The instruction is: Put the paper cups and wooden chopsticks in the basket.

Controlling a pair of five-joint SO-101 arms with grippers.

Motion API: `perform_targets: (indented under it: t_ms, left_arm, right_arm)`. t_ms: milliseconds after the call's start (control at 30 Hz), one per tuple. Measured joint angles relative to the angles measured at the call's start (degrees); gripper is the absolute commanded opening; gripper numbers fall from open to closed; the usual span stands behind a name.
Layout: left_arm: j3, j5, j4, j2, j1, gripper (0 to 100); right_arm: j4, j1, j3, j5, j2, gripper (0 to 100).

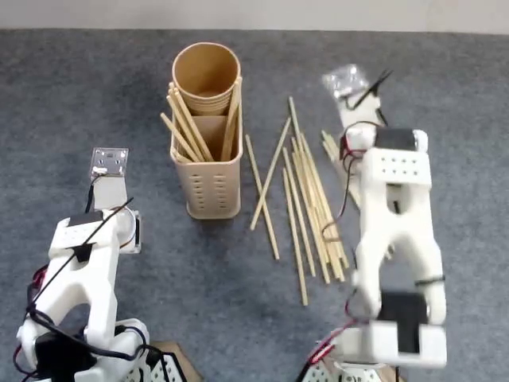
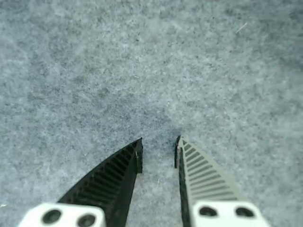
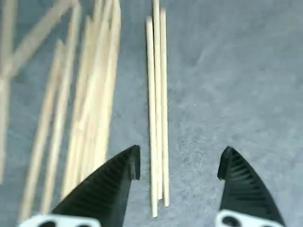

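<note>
the right gripper is hovering wide open astride three chopsticks, seemingly about to pick them up for the basket. next it is needing to lower and close; the left gripper is sitting narrowly parted.

I take this for a robotics lab bench: grey felt mat, left arm base at seven o'clock, right arm base at five.
</note>
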State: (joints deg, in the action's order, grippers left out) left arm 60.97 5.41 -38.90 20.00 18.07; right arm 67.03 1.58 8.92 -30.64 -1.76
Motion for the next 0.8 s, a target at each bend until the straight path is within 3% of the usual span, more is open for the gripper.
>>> perform_targets:
  t_ms: [167, 433, 500, 600, 800]
  left_arm:
    - [0.0, 0.0, 0.0, 0.0, 0.0, 15]
    - [0.0, 0.0, 0.0, 0.0, -0.09, 15]
    - [0.0, 0.0, 0.0, 0.0, -0.09, 15]
    - [0.0, 0.0, 0.0, 0.0, -0.09, 15]
    - [0.0, 0.0, 0.0, 0.0, -0.09, 15]
  right_arm:
    - [-4.31, -1.67, 0.09, -7.91, 13.63, 26.3]
    - [-11.69, -1.85, 0.0, -12.48, 24.35, 25.9]
    - [-12.4, -2.11, -0.09, -13.71, 25.85, 20.2]
    - [-12.66, -3.43, -0.62, -14.07, 28.84, 0.0]
    - [-12.48, -5.98, -3.96, -12.66, 30.07, 0.7]
